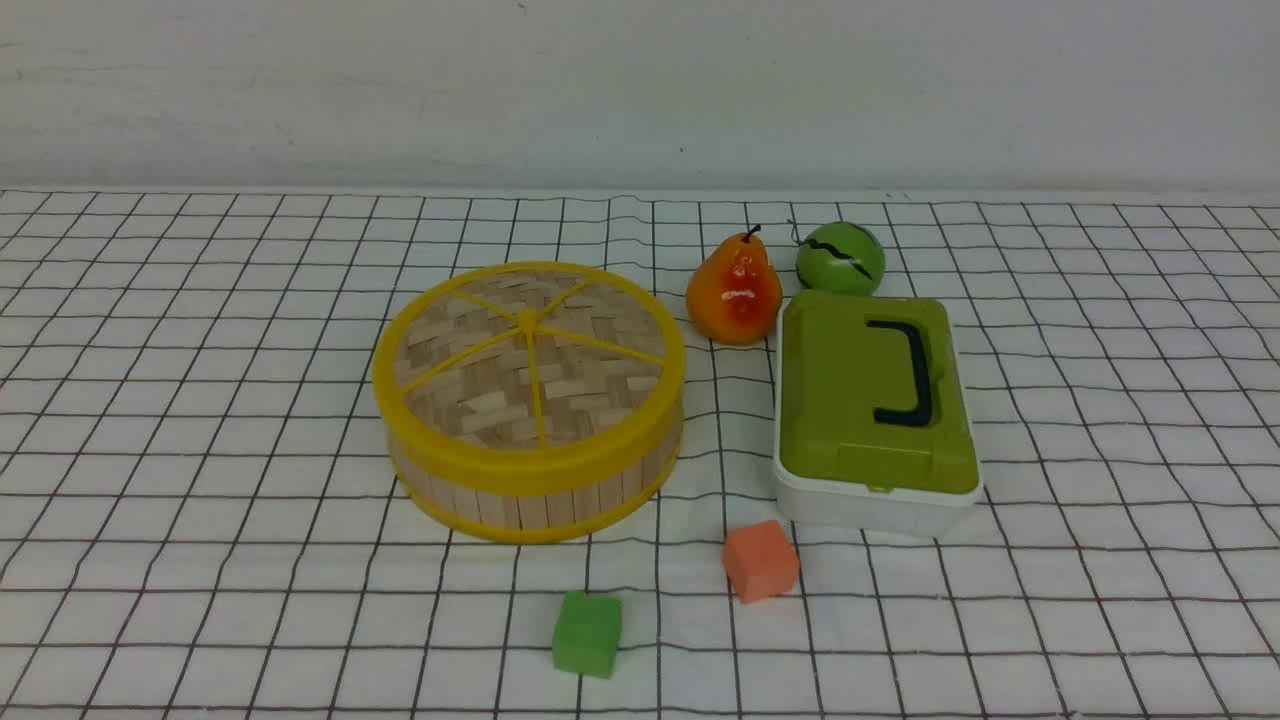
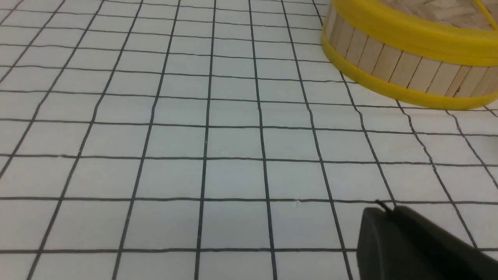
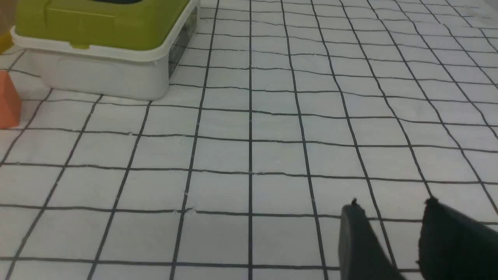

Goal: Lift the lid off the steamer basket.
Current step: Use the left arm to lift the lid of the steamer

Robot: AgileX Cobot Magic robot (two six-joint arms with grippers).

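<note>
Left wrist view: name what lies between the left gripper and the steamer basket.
Only bare gridded cloth between left gripper and steamer basket, shown in the left wrist view.

**Lid seated on the basket, other items to the right**

You see the lid (image 1: 530,350) lying flat on the steamer basket (image 1: 540,508), left of centre on the gridded desk (image 1: 200,450). To its right sits a white box with a green top (image 1: 875,400). A pear (image 1: 735,290) and a green ball (image 1: 840,258) stand at the box's far edge. Nearer you lie an orange cube (image 1: 760,561) and a green cube (image 1: 587,633).
</note>
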